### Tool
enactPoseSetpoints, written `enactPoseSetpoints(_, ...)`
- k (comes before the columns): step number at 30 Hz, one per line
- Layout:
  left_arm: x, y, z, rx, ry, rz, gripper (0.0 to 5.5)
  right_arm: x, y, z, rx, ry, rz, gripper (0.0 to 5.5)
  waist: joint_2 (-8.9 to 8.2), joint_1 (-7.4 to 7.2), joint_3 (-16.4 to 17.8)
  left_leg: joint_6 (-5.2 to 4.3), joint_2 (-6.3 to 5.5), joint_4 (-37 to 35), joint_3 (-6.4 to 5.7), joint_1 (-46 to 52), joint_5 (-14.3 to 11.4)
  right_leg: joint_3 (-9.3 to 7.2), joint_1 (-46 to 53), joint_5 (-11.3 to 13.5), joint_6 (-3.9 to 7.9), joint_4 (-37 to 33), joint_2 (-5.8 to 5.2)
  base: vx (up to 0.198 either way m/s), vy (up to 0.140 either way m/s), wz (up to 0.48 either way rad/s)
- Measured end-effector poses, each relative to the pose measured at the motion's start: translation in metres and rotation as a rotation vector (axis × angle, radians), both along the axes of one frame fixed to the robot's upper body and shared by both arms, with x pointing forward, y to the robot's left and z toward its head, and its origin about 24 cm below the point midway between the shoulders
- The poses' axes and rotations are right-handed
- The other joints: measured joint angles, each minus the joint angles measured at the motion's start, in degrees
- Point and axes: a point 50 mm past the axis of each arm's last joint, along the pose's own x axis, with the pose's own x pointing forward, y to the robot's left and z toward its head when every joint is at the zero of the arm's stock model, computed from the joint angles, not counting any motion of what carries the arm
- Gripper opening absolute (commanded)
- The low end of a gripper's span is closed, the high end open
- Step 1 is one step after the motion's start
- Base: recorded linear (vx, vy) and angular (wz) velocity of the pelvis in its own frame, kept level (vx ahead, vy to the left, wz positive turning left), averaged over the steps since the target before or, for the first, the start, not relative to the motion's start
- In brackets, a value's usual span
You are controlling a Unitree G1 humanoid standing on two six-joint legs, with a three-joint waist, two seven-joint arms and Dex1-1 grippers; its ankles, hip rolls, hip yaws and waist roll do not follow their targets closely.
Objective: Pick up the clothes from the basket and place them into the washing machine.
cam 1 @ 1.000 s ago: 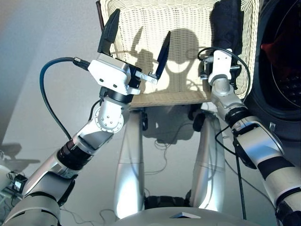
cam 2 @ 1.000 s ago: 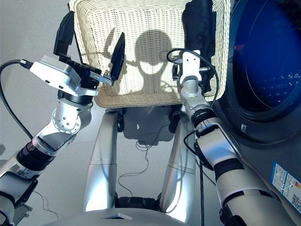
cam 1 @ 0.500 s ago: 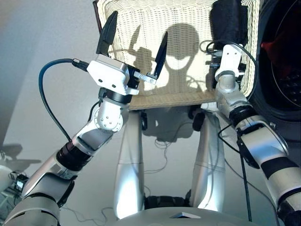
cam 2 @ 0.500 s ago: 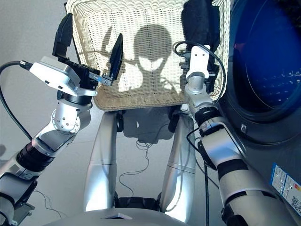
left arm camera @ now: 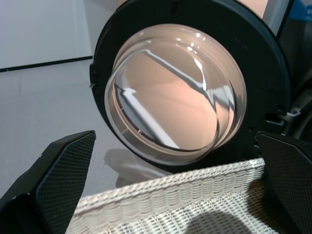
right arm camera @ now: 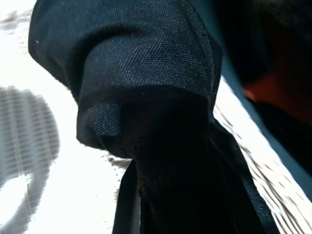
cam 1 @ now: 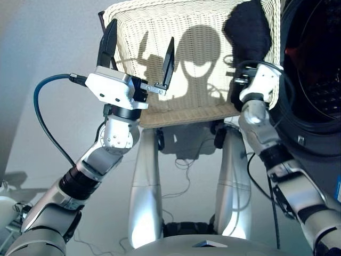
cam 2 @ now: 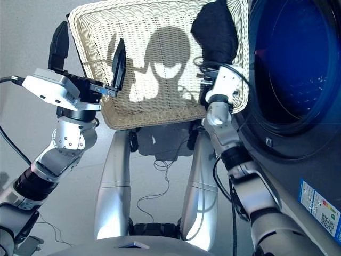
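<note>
Black garment (right arm camera: pixel 146 122) now lifted, bunched and dangling in the clamped right pincer (cam 1: pixel 250 80).

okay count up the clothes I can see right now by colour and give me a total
Black garment, bunched at the basket's right end by the right pincer: 1
Orange-red garment, inside the washing machine: 1
Navy garment: 0 in view
Total: 2
</note>
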Motion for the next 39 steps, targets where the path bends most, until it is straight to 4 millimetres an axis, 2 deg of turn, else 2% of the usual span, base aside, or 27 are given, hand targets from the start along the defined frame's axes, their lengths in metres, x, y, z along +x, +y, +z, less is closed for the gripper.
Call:
enactPoseSetpoints(4, -0.002, 0.01, 0.002, -0.005, -0.01, 0.032, 5.5, -0.014, -0.022, 0.004, 0.081, -0.07, -0.073, 0.0, -0.04, -1.09, 0.0, 0.13, -0.05, 0.1, -0.13, 0.4, -0.1, -0.23, 0.7, 0.0, 0.14, -0.2, 0.11, 0.0, 0.0, 0.0)
enactPoseSetpoints(9, -0.003, 0.014, 0.002, -0.013, -0.014, 0.046, 5.5, -0.023, -0.056, 0.014, 0.178, -0.134, -0.266, 0.0, -0.08, -1.26, 0.0, 0.37, -0.02, 0.0, -0.23, 1.4, -0.2, -0.32, 2.0, 0.0, 0.18, -0.6, 0.08, 0.0, 0.0, 0.0)
enactPoseSetpoints(16, -0.007, 0.013, 0.005, -0.023, -0.032, 0.035, 5.5, -0.014, -0.07, 0.026, 0.273, -0.155, -0.426, 0.0, -0.21, -1.12, 0.0, 0.62, -0.34, 0.2, -0.23, 1.4, -0.3, -0.32, 2.3, 0.1, 0.62, -0.8, -0.31, 0.0, 0.0, 0.0)
enactPoseSetpoints(24, -0.007, 0.01, 0.005, -0.009, -0.032, 0.015, 5.5, 0.001, -0.135, 0.051, 0.27, -0.083, -0.63, 0.0, -0.29, -0.77, 0.0, 1.27, -0.6, 0.1, -0.12, 2.5, -0.2, -0.44, 4.3, 1.1, 1.46, -2.6, -0.46, 0.0, 0.0, 0.0)
enactPoseSetpoints(26, -0.007, 0.008, 0.007, 0.007, -0.039, 0.0, 5.5, 0.002, -0.142, 0.048, 0.273, -0.047, -0.645, 0.0, -0.29, -0.44, 0.0, 1.51, -0.74, 0.2, 0.0, 2.5, -0.2, -0.36, 4.3, 1.2, 1.61, -2.8, -0.6, 0.0, 0.0, 0.0)
enactPoseSetpoints(29, -0.008, 0.006, 0.007, 0.052, -0.039, -0.018, 5.5, 0.0, -0.172, 0.055, 0.238, 0.058, -0.724, 0.0, -0.29, 0.57, 0.0, 1.91, -0.85, 0.1, 0.24, 2.3, -0.2, -0.32, 4.3, 1.6, 1.64, -3.2, -0.66, 0.0, 0.0, 0.0)
enactPoseSetpoints(32, -0.008, 0.007, 0.005, 0.076, -0.023, -0.025, 5.5, 0.004, -0.176, 0.05, 0.218, 0.148, -0.721, 0.0, -0.29, 0.71, 0.0, 2.11, -1.12, 0.2, 0.28, 2.1, -0.1, -0.3, 4.2, 1.7, 1.7, -3.3, -0.9, 0.0, 0.0, 0.0)
enactPoseSetpoints(37, -0.007, 0.008, 0.006, 0.093, -0.027, -0.019, 5.5, 0.005, -0.18, 0.053, 0.184, 0.176, -0.7, 0.0, -0.28, 0.61, 0.0, 2.32, -1.52, 0.2, 0.37, 1.4, 0.0, -0.27, 3.7, 1.8, 2.01, -3.5, -1.28, 0.0, 0.0, 0.0)
enactPoseSetpoints(38, -0.007, 0.008, 0.006, 0.093, -0.027, -0.019, 5.5, 0.004, -0.181, 0.054, 0.182, 0.175, -0.703, 1.34, -0.28, 0.63, 0.0, 2.32, -1.6, 0.2, 0.4, 1.4, 0.0, -0.24, 3.6, 1.8, 2.06, -3.5, -1.34, 0.0, 0.0, 0.0)
enactPoseSetpoints(39, -0.007, 0.008, 0.006, 0.094, -0.028, -0.02, 5.5, 0.004, -0.182, 0.054, 0.178, 0.18, -0.706, 5.5, -0.28, 0.65, 0.0, 2.34, -1.69, 0.2, 0.43, 1.3, 0.0, -0.22, 3.6, 1.8, 2.11, -3.5, -1.41, 0.0, 0.0, 0.0)
